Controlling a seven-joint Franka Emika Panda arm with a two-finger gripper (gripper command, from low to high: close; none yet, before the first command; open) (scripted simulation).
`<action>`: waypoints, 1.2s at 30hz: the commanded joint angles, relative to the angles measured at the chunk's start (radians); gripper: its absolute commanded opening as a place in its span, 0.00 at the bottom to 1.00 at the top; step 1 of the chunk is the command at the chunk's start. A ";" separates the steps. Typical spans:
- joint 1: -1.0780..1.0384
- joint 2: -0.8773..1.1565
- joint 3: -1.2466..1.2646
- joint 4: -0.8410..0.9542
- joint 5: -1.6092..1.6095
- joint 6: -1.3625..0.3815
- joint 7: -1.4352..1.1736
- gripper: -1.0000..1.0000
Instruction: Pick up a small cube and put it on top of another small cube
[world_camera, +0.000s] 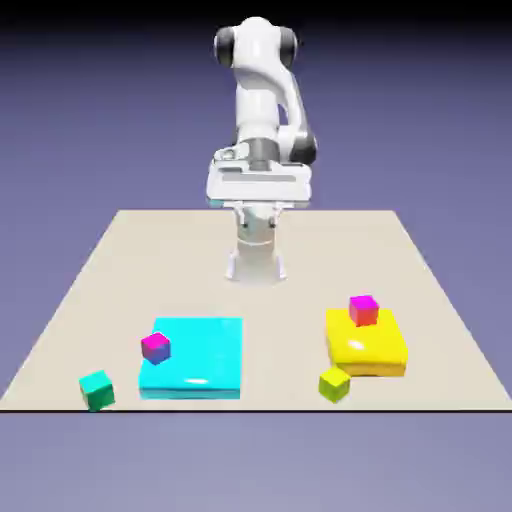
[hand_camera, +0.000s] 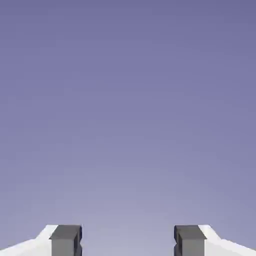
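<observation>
1. I stand near the middle of a flat beige table (world_camera: 260, 300). All around it is a plain blue-violet backdrop (world_camera: 80, 100).

2. My gripper (hand_camera: 127, 242) is up high, close to my own body, well above the table. In the hand view my two grey fingertips (hand_camera: 65, 240) sit far apart at the bottom edge, so my gripper is wide open. Nothing is between them. I see only the blue-violet backdrop there. I hold nothing and touch nothing.

3. A big flat cyan block (world_camera: 193, 357) lies on the table toward the exterior view's left. A small cube, magenta with a purple side (world_camera: 155, 347), sits at its left edge. I cannot tell if it rests fully on the block or hangs over the side a little.

4. A small green cube (world_camera: 97, 389) sits alone on the table, near the front edge, just left of the cyan block.

5. A big flat yellow block (world_camera: 366, 343) lies toward the exterior view's right. A small cube, red with a magenta top (world_camera: 363, 310), sits on top of it.

6. A small yellow-green cube (world_camera: 334, 383) sits on the table just in front of the yellow block, near its left corner.

7. No small cube is on top of another small cube.
</observation>
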 joint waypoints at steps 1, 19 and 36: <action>-0.014 0.036 0.020 0.023 0.004 -0.023 0.030 0.50; -0.269 0.689 0.372 0.436 0.068 -0.439 0.572 0.50; -0.378 1.236 0.565 0.702 0.080 -0.595 0.947 0.50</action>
